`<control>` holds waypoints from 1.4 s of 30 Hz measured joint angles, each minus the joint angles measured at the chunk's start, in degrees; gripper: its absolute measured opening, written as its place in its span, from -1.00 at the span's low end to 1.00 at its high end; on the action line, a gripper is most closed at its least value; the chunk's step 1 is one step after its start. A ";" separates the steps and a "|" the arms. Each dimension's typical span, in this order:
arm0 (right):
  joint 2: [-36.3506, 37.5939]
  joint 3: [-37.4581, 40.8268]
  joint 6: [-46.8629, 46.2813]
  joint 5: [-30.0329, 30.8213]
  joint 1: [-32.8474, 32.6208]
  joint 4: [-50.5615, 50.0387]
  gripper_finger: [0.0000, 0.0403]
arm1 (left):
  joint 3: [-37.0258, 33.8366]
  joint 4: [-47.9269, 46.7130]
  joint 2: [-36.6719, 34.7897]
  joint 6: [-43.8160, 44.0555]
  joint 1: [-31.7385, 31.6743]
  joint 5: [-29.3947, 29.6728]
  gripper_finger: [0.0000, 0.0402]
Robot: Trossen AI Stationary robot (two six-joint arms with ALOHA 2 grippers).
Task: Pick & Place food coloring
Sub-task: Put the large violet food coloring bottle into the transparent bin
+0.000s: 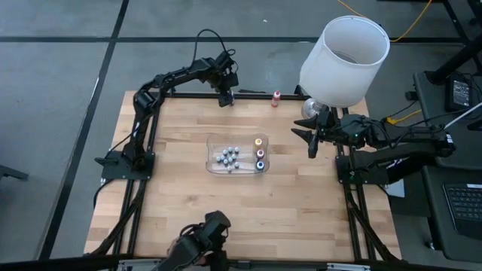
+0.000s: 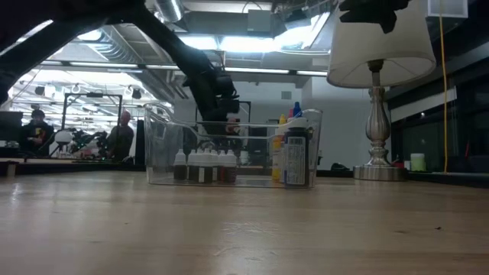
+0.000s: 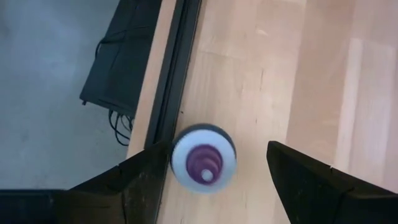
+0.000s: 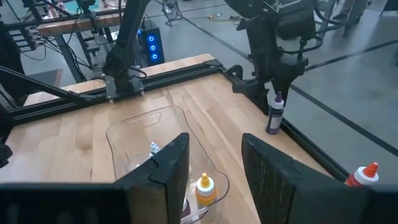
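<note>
You cannot see the purple bottle (image 1: 228, 103) well from above: the left gripper (image 1: 226, 96) hangs over it at the far edge of the table (image 1: 173, 211), and only a dark speck shows. The left wrist view looks straight down on its cap, and its body is hidden beneath. In the low view the left arm is a dark shape behind the clear container (image 2: 229, 153), and the bottle there is too hard to make out.

Your left gripper (image 3: 217, 148) is spread wide. The purple bottle (image 3: 204, 163) stands upright on the wood between the fingers (image 3: 146, 180), close against one and well apart from the other (whether it touches the near one, you cannot tell). The right wrist view shows the bottle (image 4: 274, 115) with its foot on the table just beside the black rail, and the left gripper (image 4: 281, 78) directly over its cap.

The red bottle (image 1: 276, 98) stands farther along the same far edge, apart from both grippers. The yellow-orange (image 1: 258, 141), pink (image 1: 260, 153) and blue (image 1: 260, 165) bottles sit in the container's right end, beside a cluster of whitish round tops (image 1: 228, 158).

Your right gripper (image 1: 312, 144) hovers parted to the right of the container, below the lamp (image 1: 343, 56), holding nothing.
</note>
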State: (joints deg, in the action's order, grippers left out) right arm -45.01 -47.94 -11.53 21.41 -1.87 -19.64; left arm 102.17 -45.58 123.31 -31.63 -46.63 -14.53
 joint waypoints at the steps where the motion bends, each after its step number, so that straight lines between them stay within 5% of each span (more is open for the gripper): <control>1: 0.00 0.00 0.04 0.00 0.00 0.00 -0.26 | 0.00 0.39 0.15 0.28 0.00 -0.04 0.35; 19: 0.00 0.00 0.07 0.00 0.00 -0.01 -0.26 | 0.00 3.36 0.67 0.25 -0.37 2.75 0.07; 42: 0.00 0.00 -0.15 0.00 0.00 -0.02 -0.26 | -0.02 2.53 2.97 2.38 -0.39 2.87 0.01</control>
State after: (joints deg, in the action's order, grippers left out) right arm -45.01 -47.94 -11.68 21.41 -1.87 -19.66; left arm 102.15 -43.05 126.28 -29.24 -47.03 -11.66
